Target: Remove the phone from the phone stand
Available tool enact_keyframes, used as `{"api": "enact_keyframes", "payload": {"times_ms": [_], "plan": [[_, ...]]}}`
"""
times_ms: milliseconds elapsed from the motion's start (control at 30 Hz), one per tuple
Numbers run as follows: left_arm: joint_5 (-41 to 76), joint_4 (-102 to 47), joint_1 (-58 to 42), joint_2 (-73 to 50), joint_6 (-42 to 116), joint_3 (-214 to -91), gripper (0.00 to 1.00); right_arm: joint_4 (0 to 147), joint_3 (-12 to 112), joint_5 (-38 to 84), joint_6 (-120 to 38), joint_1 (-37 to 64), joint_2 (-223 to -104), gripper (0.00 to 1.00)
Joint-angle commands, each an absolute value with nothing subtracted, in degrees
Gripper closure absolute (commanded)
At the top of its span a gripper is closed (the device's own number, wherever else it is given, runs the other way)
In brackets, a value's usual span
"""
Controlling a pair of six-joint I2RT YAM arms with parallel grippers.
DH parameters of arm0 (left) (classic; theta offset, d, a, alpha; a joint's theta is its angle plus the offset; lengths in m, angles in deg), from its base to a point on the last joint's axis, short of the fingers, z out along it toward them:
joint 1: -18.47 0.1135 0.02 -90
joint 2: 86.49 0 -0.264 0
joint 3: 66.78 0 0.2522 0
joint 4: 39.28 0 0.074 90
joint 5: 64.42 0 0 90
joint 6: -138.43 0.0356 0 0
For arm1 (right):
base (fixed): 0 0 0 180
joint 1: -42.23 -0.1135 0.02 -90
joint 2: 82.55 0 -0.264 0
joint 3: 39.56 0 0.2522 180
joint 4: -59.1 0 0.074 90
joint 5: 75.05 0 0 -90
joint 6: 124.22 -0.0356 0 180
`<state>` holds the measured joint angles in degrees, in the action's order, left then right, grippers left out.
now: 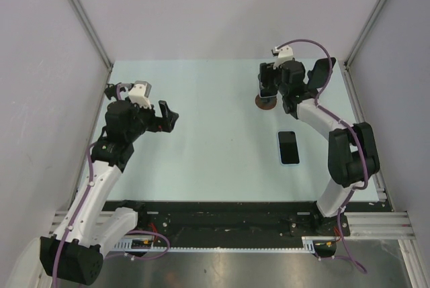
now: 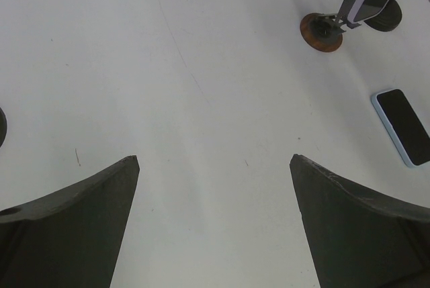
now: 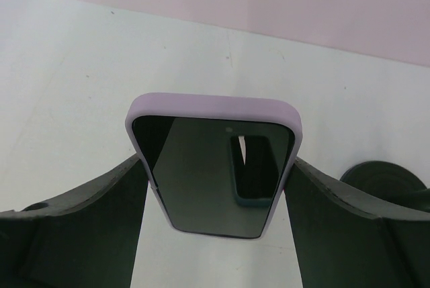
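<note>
Right wrist view shows the right end effector [image 3: 218, 179] clamped on the phone [image 3: 213, 157], at one o'clock on the worktop [image 1: 201, 133], seemingly not yet lifted off the stand [image 2: 321, 31]. The left end effector [image 2: 213, 162] gapes, empty.

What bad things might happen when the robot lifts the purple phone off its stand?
The right gripper pinches the purple phone by its thin edges, so it might slip and fall. The small phone stand might tip or get dragged along. Set down carelessly, it might bump the blue phone lying nearby.
</note>
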<state>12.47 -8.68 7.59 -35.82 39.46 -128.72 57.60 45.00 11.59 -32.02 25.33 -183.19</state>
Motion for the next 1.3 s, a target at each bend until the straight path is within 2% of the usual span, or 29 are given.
{"api": "enact_keyframes", "payload": {"times_ms": [0,67,367,567,700,933,1267], "plan": [[12.57,-10.75,7.22,-35.78,40.61,-128.35,0.0,56.85,47.41,14.07,-32.55,25.01,-174.31,0.94],[12.92,-10.66,7.22,-35.87,40.61,-128.35,0.0,59.49,47.41,14.25,-33.16,25.01,-171.42,0.97],[13.54,-10.66,6.87,-36.39,40.52,-128.17,0.0,85.67,47.32,16.01,-33.43,25.53,-159.99,0.99],[13.89,-10.58,5.99,-37.01,40.35,-128.26,0.0,109.21,46.1,10.48,-33.96,25.71,-154.27,1.0],[13.89,-10.58,5.02,-37.1,40.44,-128.26,0.0,116.17,42.85,6.69,-35.54,27.37,-150.93,1.0],[14.94,-10.22,3.53,-37.89,41.14,-128.26,0.0,120.5,36.87,6.86,-36.68,36.94,-149.25,1.0],[18.45,-10.14,1.59,-38.42,42.98,-127.74,0.0,118.14,36.6,3.7,-34.75,38.37,-161.55,1.0]]}}
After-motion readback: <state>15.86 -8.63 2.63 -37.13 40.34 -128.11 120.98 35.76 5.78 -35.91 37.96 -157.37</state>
